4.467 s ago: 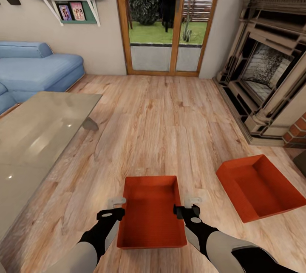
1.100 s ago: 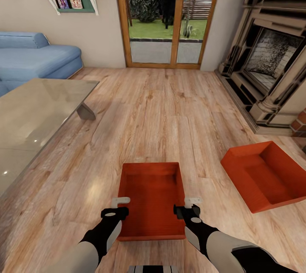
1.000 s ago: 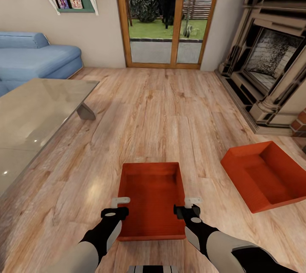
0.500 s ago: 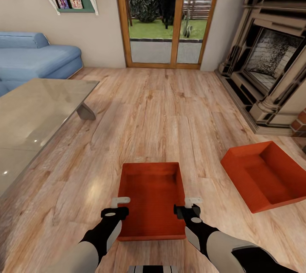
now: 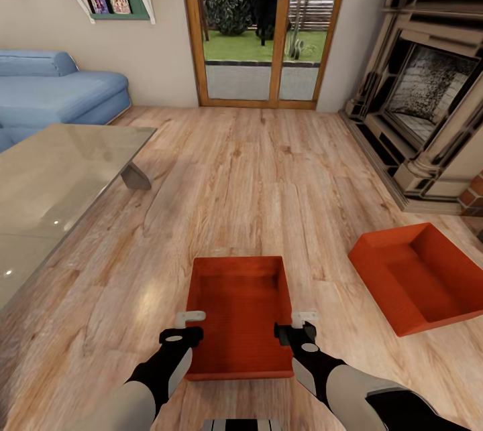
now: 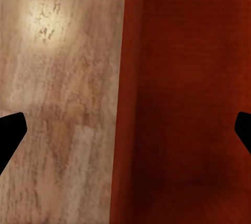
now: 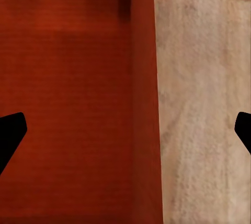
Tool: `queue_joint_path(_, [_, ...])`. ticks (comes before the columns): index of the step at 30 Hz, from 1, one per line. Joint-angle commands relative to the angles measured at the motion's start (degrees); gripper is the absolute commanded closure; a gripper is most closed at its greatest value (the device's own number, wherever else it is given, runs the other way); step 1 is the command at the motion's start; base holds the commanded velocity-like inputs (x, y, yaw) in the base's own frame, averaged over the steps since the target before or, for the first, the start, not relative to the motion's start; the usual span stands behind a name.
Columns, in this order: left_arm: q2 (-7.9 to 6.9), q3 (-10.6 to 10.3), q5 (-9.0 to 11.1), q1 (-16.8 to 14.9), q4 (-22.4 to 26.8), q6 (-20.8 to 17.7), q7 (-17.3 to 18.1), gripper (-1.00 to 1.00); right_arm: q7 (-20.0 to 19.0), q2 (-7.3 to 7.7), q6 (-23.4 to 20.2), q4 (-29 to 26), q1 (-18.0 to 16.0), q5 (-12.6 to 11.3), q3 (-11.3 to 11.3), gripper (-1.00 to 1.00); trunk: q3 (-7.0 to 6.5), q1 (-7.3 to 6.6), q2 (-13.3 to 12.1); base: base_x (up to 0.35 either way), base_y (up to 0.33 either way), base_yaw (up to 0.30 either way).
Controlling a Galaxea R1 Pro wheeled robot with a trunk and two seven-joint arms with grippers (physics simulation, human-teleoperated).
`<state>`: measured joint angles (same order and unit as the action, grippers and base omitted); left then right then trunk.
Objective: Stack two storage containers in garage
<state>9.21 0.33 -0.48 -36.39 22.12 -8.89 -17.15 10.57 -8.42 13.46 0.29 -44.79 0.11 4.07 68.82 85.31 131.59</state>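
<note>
One red-orange storage container lies on the living room's wood plank floor right in front of me. My left gripper hangs over its left wall, and my right gripper over its right wall. In the left wrist view the left gripper is open and straddles the container's wall. The right gripper is open too, astride the opposite wall. Neither holds anything. The second storage container rests on the planks to the right, turned at an angle.
A glass coffee table fills the left side, with a blue sofa behind it. The fireplace stands at the right and a glass door at the far wall. Open plank floor lies ahead.
Since the earliest frame the whole picture has shifted upward, so the camera moved. Over the last second nothing has moved.
</note>
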Motion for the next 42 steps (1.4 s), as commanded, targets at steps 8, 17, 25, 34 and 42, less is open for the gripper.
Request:
queue_joint_path(8, [0.02, 0.03, -0.05, 0.00, 0.11, -0.34, -0.17, -1.00, 0.32, -0.02, 0.11, 0.07, -0.04, 1.67, 0.33, -1.00, 0.04, -0.01, 0.02, 0.000, 0.000, 0.000])
queue_joint_path(17, [0.02, 0.03, -0.05, 0.00, 0.11, -0.36, -0.17, -1.00, 0.32, -0.02, 0.10, 0.07, -0.04, 1.74, 0.33, -1.00, 0.04, -0.01, 0.02, 0.000, 0.000, 0.000])
queue_joint_path(25, [0.02, 0.03, -0.05, 0.00, 0.11, -0.38, -0.17, -1.00, 0.32, 0.05, 0.16, 0.07, -0.04, 1.74, 0.27, -1.00, 0.04, -0.01, 0.02, 0.000, 0.000, 0.000])
queue_joint_path(34, [0.02, 0.03, -0.05, 0.00, 0.11, -0.39, -0.17, -1.00, 0.32, 0.07, 0.18, 0.07, -0.04, 1.66, 0.24, -1.00, 0.04, -0.01, 0.02, 0.000, 0.000, 0.000])
queue_joint_path(42, [0.02, 0.03, -0.05, 0.00, 0.11, -0.42, -0.17, -1.00, 0.32, 0.13, 0.17, 0.07, -0.04, 1.68, 0.22, -1.00, 0.04, -0.01, 0.02, 0.000, 0.000, 0.000])
